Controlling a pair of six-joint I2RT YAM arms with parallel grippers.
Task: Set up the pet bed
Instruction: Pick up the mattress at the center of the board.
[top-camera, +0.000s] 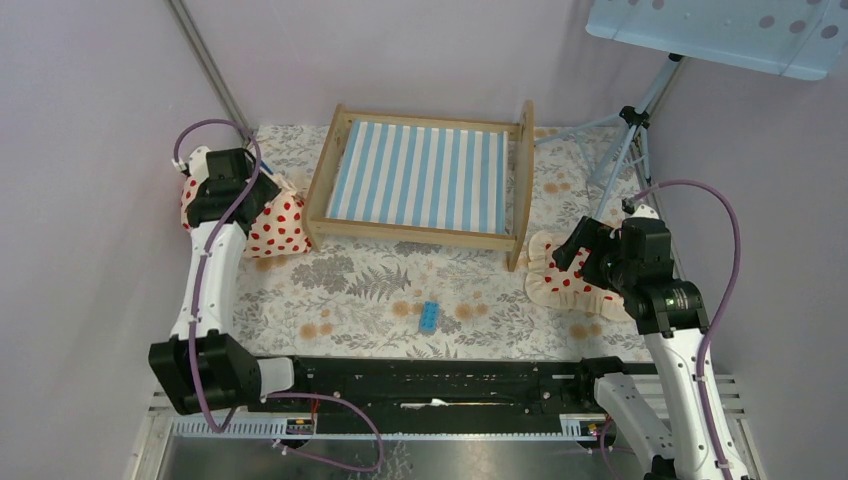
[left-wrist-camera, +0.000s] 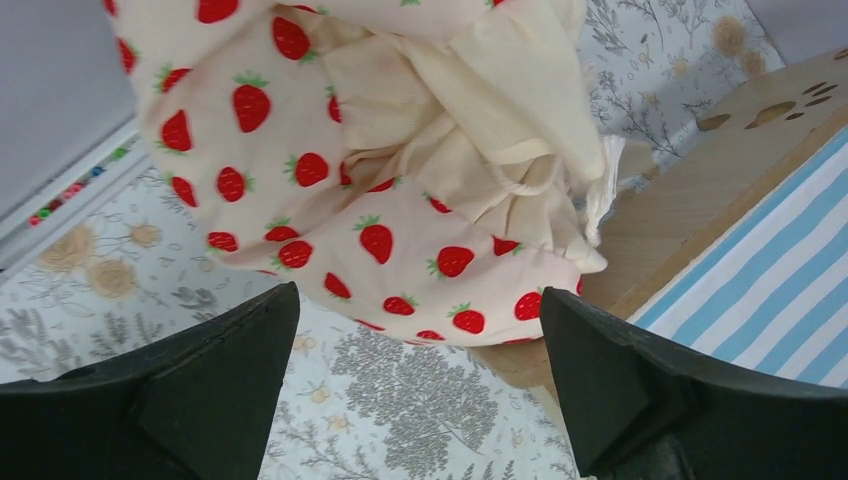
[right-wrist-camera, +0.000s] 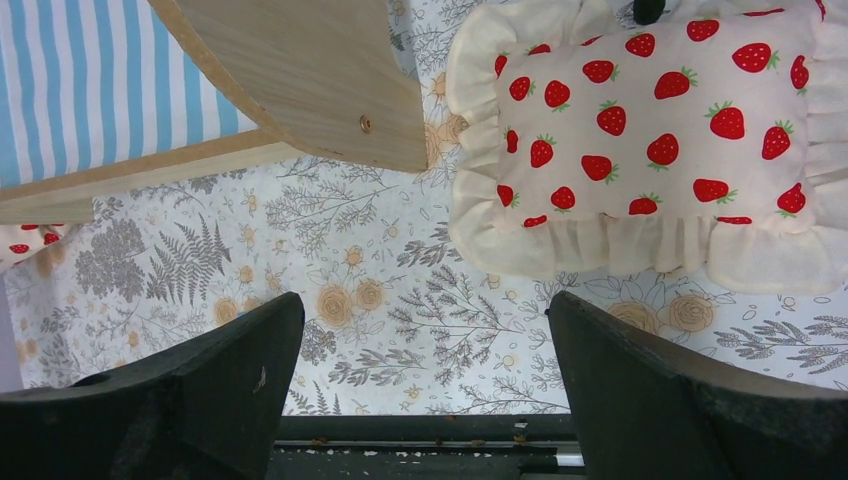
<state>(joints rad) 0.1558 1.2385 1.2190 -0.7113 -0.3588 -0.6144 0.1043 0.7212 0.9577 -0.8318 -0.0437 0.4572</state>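
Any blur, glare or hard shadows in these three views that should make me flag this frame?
Top external: soft, even light with no glare, and the pet bed stripes are crisp. Left wrist: the blanket sits very close but its print reads sharp; the fingers are dark with little detail. Right wrist: the pillow and the floral cloth are in focus, with only faint shadows.

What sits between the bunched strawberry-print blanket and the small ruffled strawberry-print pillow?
The light-wood pet bed with a blue-and-white striped mattress stands between the blanket and the pillow; the overhead view shows it.
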